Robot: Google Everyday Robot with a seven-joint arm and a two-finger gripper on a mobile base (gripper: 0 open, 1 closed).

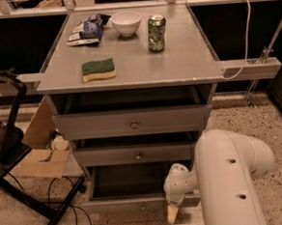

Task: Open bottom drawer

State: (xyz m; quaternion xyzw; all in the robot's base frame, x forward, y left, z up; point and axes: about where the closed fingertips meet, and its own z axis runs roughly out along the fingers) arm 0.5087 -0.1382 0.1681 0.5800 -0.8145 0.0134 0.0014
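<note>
Bottom drawer (123,204) stands open: closing step.
Gripper (172,213) at drawer front, grip state cannot tell; next, withdraw clear.

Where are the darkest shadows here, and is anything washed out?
Camera view: darkest inside the pulled-out bottom drawer and under the table top; the top itself is evenly lit, no strong glare; the white arm is brightest, not blown out; the gripper sits in dim light at the bottom drawer's front.

Smooth white rounded arm (230,176), two dark holes; cream-tipped gripper (172,212) at bottom drawer (128,204)
</note>
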